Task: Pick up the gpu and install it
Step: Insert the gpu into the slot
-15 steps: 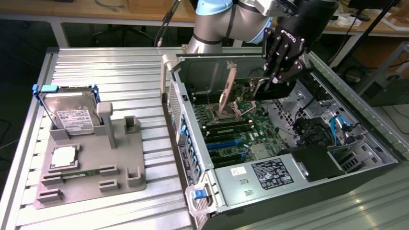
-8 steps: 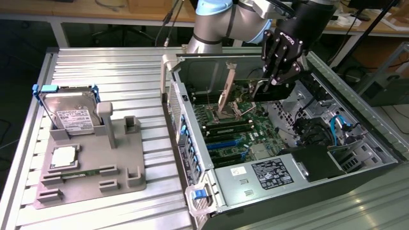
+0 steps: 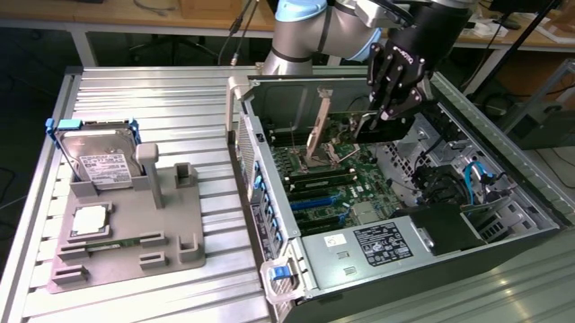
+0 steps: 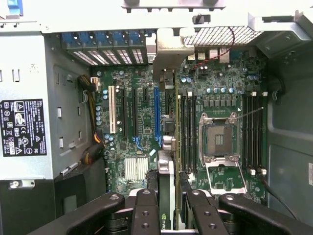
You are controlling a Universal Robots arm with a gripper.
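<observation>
My tool (image 3: 392, 111) hangs inside the open case (image 3: 503, 168), over the motherboard (image 3: 337, 182), and it is partly closed, its fingers (image 4: 146, 213) clamped on the gpu (image 4: 166, 200). The gpu stands edge-on between the two finger sets in the wrist view, a thin card running away from the tool toward the case's rear wall, its silver bracket (image 4: 168, 51) at the far end near the vented slot covers. It sits above the board between the blue slot (image 4: 157, 115) and the memory slots (image 4: 188, 129), beside the open CPU socket (image 4: 218, 139). I cannot tell whether its edge touches the board. In the exterior view the card (image 3: 316, 128) shows as a dark piece in the case, held between my tool's fingers.

Outside the case, on the desk (image 3: 180, 94), a grey holder (image 3: 126, 235) carries a hard drive (image 3: 99, 158) in a blue frame, standing upright, a CPU (image 3: 90, 221) lying flat, and a slim memory stick (image 3: 112, 243). The power supply (image 3: 382, 243) with its label sits at the case's near end.
</observation>
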